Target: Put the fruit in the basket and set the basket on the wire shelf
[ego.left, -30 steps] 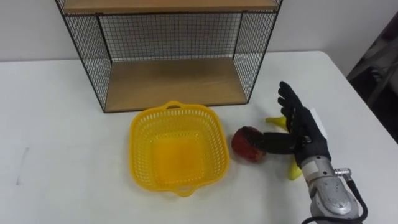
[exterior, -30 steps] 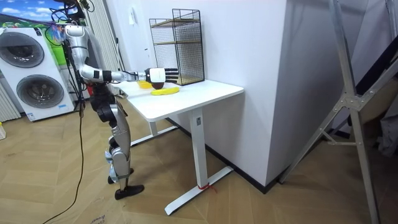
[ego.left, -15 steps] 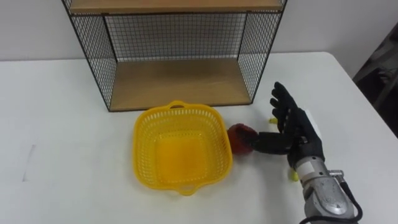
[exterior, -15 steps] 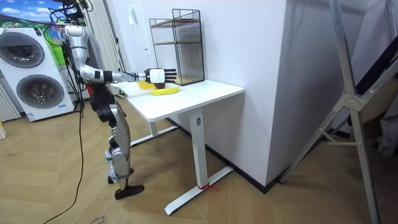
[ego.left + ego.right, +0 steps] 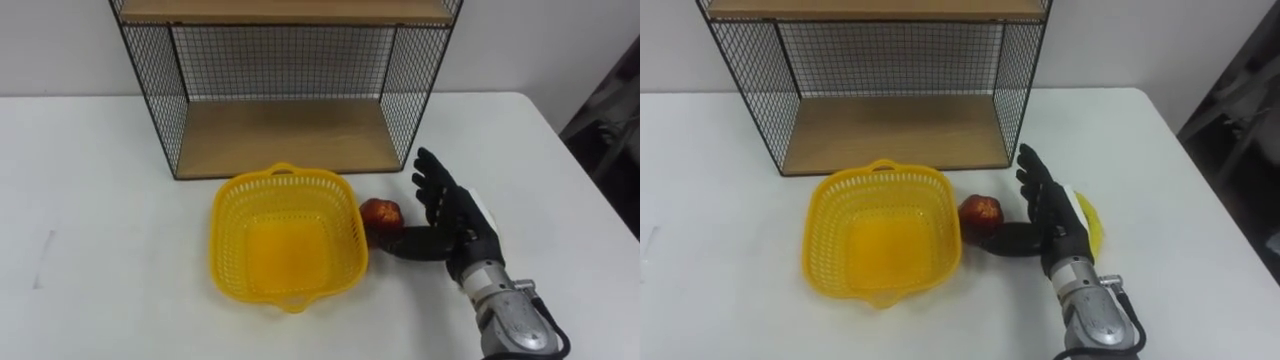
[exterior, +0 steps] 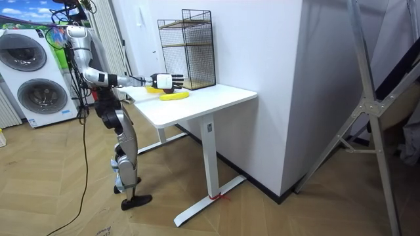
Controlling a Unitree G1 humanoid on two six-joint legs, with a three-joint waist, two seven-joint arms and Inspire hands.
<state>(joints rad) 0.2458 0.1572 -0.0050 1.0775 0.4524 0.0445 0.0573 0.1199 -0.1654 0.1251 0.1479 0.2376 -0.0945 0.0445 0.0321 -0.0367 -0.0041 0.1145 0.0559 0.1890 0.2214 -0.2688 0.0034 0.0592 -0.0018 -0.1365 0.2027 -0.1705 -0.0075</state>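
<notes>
A yellow mesh basket (image 5: 224,238) stands empty on the white table (image 5: 90,200), in front of the wire shelf (image 5: 280,135). A red apple (image 5: 378,212) lies against the basket's right rim. My right hand (image 5: 455,215) is open just right of the apple, fingers straight and pointing away from me, thumb stretched out to the apple's near side. A yellow banana (image 5: 1092,222) lies partly hidden under that hand. In the room view the right hand (image 6: 165,80) is held over the table near the banana (image 6: 174,96).
The wire shelf has a wooden lower board and a second board above, with mesh sides and back. The table's right edge (image 5: 580,190) runs close to the hand. In the room view I stand at the table's long side, with washing machines (image 6: 29,78) behind me.
My right hand has moved left and a little toward me, and the apple has shifted with it up to the basket's right rim. The basket has stayed put.
</notes>
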